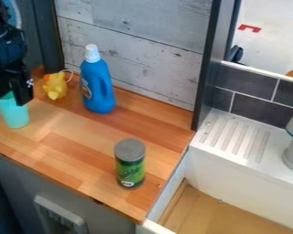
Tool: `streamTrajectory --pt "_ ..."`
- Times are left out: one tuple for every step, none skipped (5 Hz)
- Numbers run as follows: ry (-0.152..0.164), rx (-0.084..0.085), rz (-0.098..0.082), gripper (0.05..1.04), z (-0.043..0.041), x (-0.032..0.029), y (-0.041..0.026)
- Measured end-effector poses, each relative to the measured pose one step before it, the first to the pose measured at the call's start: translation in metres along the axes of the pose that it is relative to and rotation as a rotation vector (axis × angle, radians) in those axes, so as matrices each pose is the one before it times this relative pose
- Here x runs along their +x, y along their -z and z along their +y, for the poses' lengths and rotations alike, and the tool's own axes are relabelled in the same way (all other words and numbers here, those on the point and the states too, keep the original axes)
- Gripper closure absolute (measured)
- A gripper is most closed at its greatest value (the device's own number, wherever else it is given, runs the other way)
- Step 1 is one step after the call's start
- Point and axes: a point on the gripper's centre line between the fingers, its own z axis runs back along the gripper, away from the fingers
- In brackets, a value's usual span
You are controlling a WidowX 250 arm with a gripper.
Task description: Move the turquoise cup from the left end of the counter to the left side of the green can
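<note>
On the wooden counter [69, 145], the black gripper [12, 97] is at the left, right at the turquoise cup's [15, 115] top; whether it is clamped on the cup, I cannot tell. The blue bottle [99, 89] stands at the far side, the green can [130, 167] nearer right. A level, gentle hold would suit the cup, clear of the yellow toy [55, 86] just beyond.
</note>
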Motion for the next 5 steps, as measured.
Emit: streamTrajectory --pt "0.0023 0.0039 0.0153 0.083 -0.00106 0.00237 0.01022" --pt "-0.0079 0.0131 -0.0131 0.086 0.00207 0.00282 0.0021" --pt "-0.0105 0.0183 -0.0094 0.146 0.00195 0.00233 0.00867" --pt "-0.0051 0.0056 0.0281 0.405 0.00101 -0.00271 0.00744" --pt "-0.0078 -0.0012 -0.0027 0.658 0.00025 0.00013 0.0"
